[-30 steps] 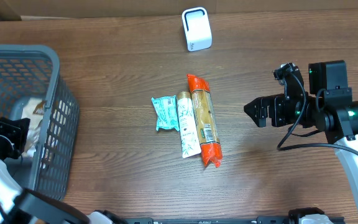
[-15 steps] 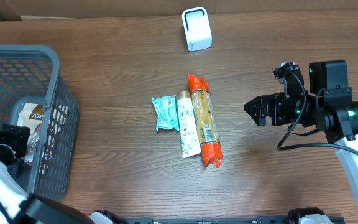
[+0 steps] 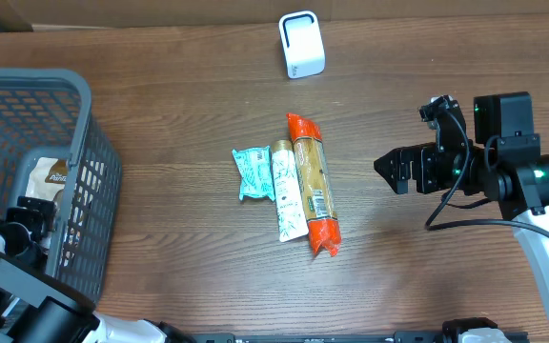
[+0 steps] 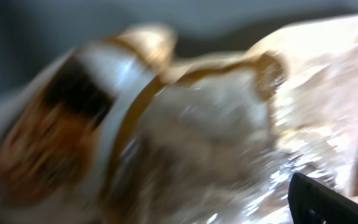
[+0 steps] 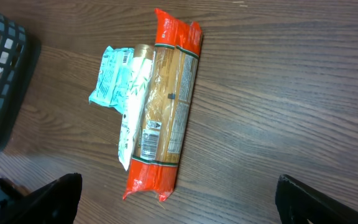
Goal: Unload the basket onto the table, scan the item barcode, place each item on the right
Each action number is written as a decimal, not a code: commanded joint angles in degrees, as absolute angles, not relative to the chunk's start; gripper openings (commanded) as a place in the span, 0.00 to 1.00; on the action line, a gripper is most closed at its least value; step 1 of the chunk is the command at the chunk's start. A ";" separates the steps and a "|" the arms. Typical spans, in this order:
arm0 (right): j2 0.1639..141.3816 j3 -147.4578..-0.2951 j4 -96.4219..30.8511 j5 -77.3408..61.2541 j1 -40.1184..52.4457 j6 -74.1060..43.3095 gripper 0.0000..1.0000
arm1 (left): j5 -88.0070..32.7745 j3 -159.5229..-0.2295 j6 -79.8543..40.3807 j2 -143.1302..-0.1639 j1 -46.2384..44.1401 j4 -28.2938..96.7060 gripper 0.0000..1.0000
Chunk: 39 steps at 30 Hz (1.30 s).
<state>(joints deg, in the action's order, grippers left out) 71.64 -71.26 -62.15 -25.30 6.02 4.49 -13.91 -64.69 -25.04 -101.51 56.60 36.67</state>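
Three items lie side by side mid-table: a teal packet [image 3: 251, 172] [image 5: 112, 78], a cream tube [image 3: 284, 191] [image 5: 134, 99] and a long orange-ended pasta pack [image 3: 313, 186] [image 5: 168, 102] with a barcode label facing up. A white scanner [image 3: 301, 45] stands at the far edge. My right gripper [image 3: 386, 172] [image 5: 179, 202] hovers open to the right of the items, holding nothing. My left gripper [image 3: 29, 221] is down inside the grey basket [image 3: 82, 114], its jaws spread. One dark fingertip [image 4: 328, 200] shows beside a blurred brown-and-white package [image 3: 53, 177] [image 4: 185, 124].
The basket fills the table's left side. Cardboard walls line the far edge behind the scanner. Bare wood lies between the items and my right arm.
My left gripper has opened from shut and shifted slightly toward the near side inside the basket, covering more of the package. The right arm and the table items have not moved.
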 commanded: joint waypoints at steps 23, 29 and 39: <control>71.50 -72.71 -62.02 -25.80 5.98 4.34 1.00 | -25.78 -64.62 -18.20 -105.71 54.02 34.52 0.04; 71.50 -72.71 -62.04 -25.82 5.98 4.34 1.00 | -25.96 -64.93 -19.59 -97.51 54.08 36.27 0.04; 71.50 -72.71 -62.06 -25.82 5.98 4.34 1.00 | -25.12 -64.93 -23.40 -86.28 54.08 39.57 0.04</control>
<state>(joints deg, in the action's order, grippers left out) 71.64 -71.26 -62.19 -25.30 6.02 4.47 -24.67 -65.06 -22.04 -88.25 54.72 38.98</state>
